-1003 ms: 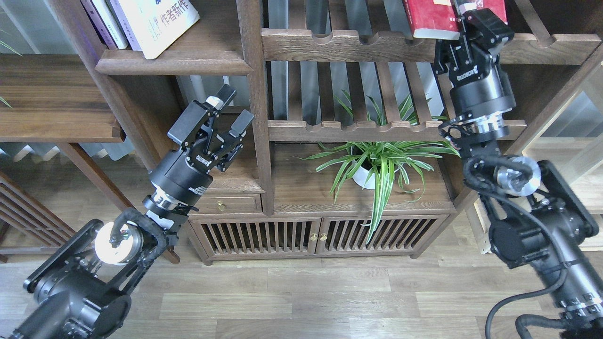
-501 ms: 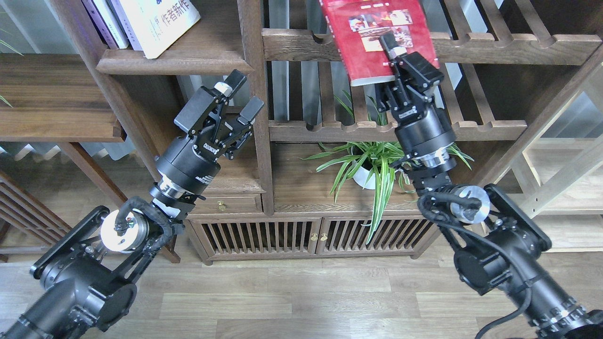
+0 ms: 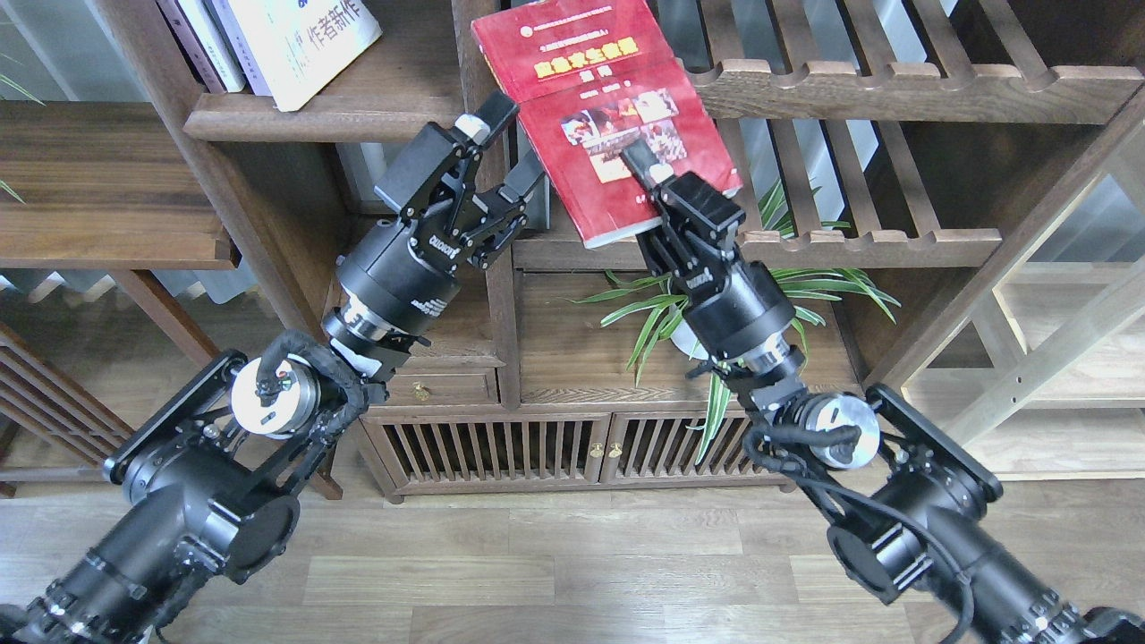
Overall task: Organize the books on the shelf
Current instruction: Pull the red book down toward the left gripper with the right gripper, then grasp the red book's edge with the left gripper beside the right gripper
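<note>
The dark red book (image 3: 581, 89) with photos on its cover hangs tilted in the air in front of the upright post. My right gripper (image 3: 646, 172) is shut on its lower edge, one finger lying on the cover. My left gripper (image 3: 507, 152) is open just left of the book, its lower finger close to the book's left edge. The thick white book (image 3: 304, 40) with black Chinese characters and the thin pale lavender book (image 3: 213, 38) lean on the dark-brown shelf (image 3: 331, 118) at the upper left.
Slatted racks (image 3: 894, 82) with notched rails fill the right of the bookcase. A potted spider plant (image 3: 716, 309) stands on the cabinet (image 3: 590, 447) below my right arm. The upright post (image 3: 495, 295) divides shelf from racks. A lower wooden shelf (image 3: 98, 188) is at far left.
My right gripper has carried the red book left and down from the upper right rack to the middle post. My left arm has risen up and right towards the book, still open.
</note>
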Motion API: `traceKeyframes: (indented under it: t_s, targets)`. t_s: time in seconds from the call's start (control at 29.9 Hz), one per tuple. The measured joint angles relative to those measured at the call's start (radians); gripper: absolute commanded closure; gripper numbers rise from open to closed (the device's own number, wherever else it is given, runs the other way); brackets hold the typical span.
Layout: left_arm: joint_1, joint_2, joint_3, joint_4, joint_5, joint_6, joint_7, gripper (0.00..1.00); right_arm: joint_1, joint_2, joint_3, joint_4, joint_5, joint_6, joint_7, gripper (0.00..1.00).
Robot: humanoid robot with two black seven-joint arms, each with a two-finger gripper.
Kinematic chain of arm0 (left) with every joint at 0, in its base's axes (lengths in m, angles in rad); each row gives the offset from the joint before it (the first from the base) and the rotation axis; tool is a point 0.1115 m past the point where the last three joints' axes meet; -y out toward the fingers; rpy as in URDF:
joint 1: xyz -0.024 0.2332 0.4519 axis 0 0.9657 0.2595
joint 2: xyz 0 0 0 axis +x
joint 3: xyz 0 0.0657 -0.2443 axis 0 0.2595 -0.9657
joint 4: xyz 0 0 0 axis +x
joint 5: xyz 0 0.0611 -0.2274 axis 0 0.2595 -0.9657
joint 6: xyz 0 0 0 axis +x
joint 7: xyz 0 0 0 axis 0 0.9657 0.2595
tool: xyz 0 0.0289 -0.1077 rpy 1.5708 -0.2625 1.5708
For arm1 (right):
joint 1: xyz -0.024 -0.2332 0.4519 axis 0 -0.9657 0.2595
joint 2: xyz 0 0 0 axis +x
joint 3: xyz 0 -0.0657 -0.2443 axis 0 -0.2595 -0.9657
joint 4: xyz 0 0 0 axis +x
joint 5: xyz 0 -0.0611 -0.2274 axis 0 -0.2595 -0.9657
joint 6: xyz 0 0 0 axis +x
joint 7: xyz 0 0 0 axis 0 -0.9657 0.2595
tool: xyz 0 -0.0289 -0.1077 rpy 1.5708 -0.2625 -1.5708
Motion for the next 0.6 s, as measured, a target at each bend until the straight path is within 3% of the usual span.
traceKeyframes:
  t_s: [0.3, 0.6]
  targets:
    - [-0.014, 0.022, -0.016, 0.000, -0.004, 0.000, 0.047, 0.14, -0.022, -0.004, 0.002, -0.002, -0.015, -0.001, 0.000, 0.98]
    - [0.002, 0.144, -0.015, 0.000, -0.001, -0.002, 0.067, 0.14, -0.022, -0.006, 0.026, -0.004, -0.015, -0.003, 0.002, 0.98]
